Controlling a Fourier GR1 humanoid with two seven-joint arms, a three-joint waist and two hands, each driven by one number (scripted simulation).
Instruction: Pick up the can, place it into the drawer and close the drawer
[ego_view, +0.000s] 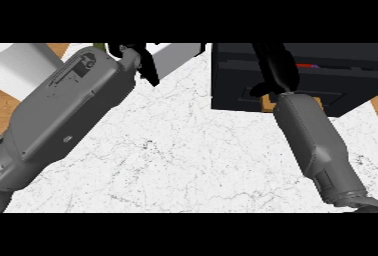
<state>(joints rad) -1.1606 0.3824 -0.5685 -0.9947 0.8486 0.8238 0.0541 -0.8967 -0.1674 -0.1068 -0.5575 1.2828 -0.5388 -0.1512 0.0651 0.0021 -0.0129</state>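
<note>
**Right hand over the drawer, can not clearly seen**

Right hand (275, 70): black, reaches up from the grey right forearm (314, 142) and lies over the black drawer (236, 85) at the upper right. Fingers point toward the drawer's far side; the thumb sticks out to the left near the wrist. Black on black, so I cannot tell how far the fingers are spread, or whether they hold anything.

Just right of the hand, inside the drawer, a small red and blue patch (308, 65) shows. It may be the can; not enough of it is visible to say. No other sign of the can.

A small tan block (270, 102) sits at the drawer's near edge, beside the wrist.

Left hand (140, 62): at the top edge, left of centre, on the end of the wide left forearm (63, 110). Fingers hang downward, relaxed, over the marble counter (184, 160), holding nothing. A white slab (177, 57) lies just behind it.

Wood floor (9, 107) shows at the far left edge.
</note>
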